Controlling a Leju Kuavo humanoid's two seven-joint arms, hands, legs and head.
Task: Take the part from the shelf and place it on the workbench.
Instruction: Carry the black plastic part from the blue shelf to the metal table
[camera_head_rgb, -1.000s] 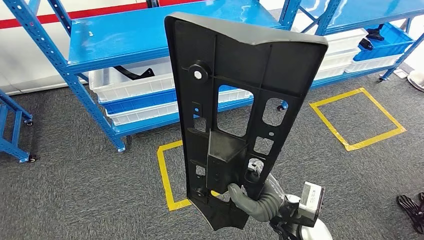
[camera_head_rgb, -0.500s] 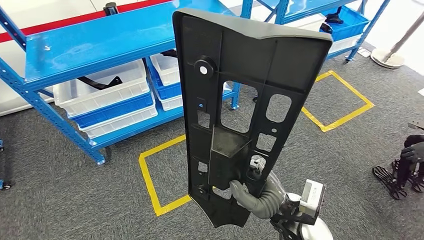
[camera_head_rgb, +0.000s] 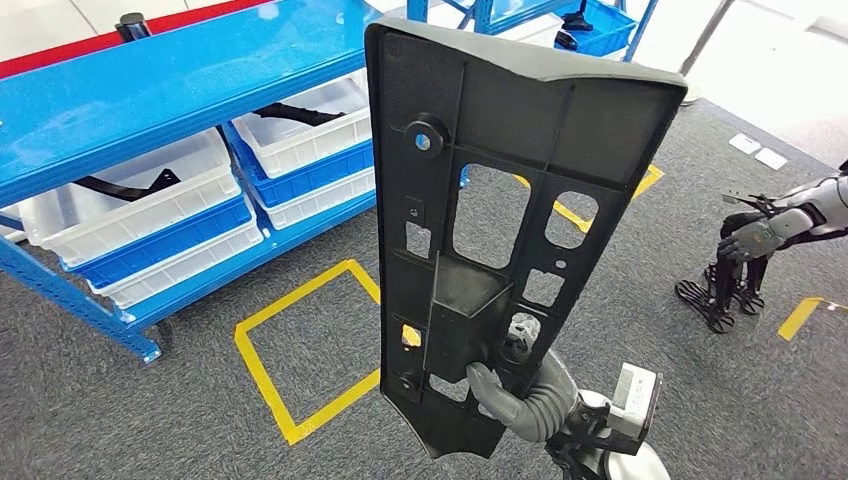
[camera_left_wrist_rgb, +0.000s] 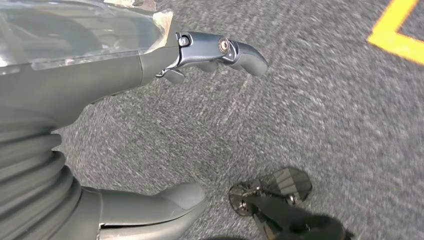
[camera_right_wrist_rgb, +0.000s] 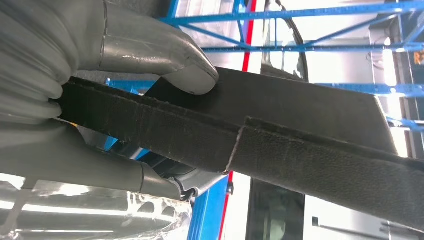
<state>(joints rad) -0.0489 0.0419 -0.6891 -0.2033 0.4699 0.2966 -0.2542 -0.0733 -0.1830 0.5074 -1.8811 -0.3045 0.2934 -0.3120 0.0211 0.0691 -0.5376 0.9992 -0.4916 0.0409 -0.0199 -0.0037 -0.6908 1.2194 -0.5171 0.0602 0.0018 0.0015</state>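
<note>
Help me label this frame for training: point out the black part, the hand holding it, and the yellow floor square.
black part (camera_head_rgb: 500, 110), head view, on its upper ribbed panel.
right hand (camera_head_rgb: 525, 405), head view, on its grey thumb side gripping the part's lower end.
yellow floor square (camera_head_rgb: 262, 370), head view, on its left tape edge.

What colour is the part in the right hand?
Black part, gripped by the right hand; head view.

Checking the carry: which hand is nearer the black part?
Right. The right hand grips the black part at its lower end, holding it upright. The left hand hangs over the carpet, holding nothing.
</note>
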